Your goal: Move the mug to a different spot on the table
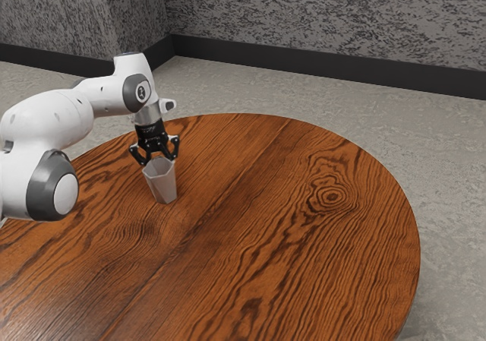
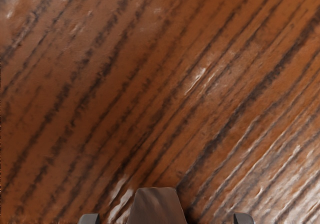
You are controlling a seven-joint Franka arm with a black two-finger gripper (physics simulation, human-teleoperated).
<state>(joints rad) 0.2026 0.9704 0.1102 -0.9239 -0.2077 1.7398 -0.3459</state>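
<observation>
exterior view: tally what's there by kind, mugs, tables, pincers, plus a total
mug: 1
pincer: 1
table: 1
total: 3

We seem to be in a plain room of a simulator. We see a round table [image 1: 304,227] of dark-grained wood, rough grey speckled walls [image 1: 319,14], a black skirting [image 1: 326,64] at their foot and a pale grey floor [image 1: 425,128]. A white arm [image 1: 45,128] at the table hints at a lab, but we cannot tell.
</observation>
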